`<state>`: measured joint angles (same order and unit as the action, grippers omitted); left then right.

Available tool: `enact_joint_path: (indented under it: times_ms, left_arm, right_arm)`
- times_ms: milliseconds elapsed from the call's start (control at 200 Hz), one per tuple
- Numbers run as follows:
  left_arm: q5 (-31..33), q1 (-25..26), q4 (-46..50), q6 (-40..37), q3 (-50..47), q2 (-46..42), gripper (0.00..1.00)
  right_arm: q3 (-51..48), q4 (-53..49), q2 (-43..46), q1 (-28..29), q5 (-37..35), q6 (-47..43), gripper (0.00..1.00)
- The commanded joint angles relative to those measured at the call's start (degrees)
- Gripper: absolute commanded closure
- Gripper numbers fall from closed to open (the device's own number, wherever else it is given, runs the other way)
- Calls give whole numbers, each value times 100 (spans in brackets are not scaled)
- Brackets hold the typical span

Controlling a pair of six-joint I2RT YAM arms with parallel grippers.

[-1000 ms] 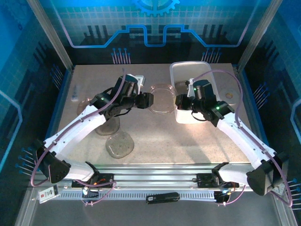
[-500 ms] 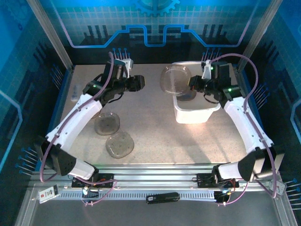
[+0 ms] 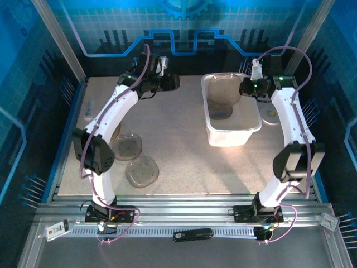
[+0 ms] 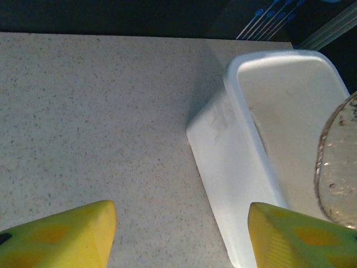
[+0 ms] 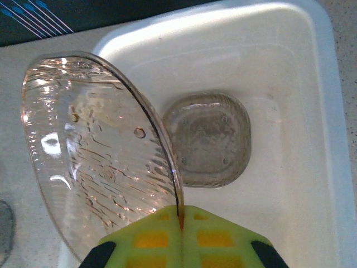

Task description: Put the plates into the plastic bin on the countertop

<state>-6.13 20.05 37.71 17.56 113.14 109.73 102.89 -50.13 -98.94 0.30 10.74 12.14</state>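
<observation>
At the sorting station, we see the right gripper (image 5: pixel 181 219) pinched shut on the rim of a clear plate (image 5: pixel 95 151), which it holds tilted on edge over the plastic bin (image 5: pixel 329 84). In the overhead view the plate hangs at the bin's 12 o'clock end. A smoky plate (image 5: pixel 206 139) lies flat on the bin's floor. The bin stands at about 1 o'clock on the countertop (image 3: pixel 173 139).

At 11 o'clock the left gripper (image 3: pixel 172 82) hovers above the bare stone with its jaws spread wide and nothing between them. It points toward 3 o'clock, where the bin's near wall shows in its own camera.

At 8 o'clock, 2 brown plates (image 3: pixel 127 147) lie flat on the countertop, close together and well apart from the bin.
</observation>
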Motion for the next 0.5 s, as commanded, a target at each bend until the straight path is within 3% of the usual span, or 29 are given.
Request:
enact_joint_path:
  times_ms: [0,495]
  left_arm:
    - [-239,-87,332,-139,481,341,36]
    - [-283,-220,656,-86,1266,1271,36]
  right_arm:
    - [439,-550,-473,-43,-156,-432,100]
    - [1736,-1068,-2144,-66,-355,-655,100]
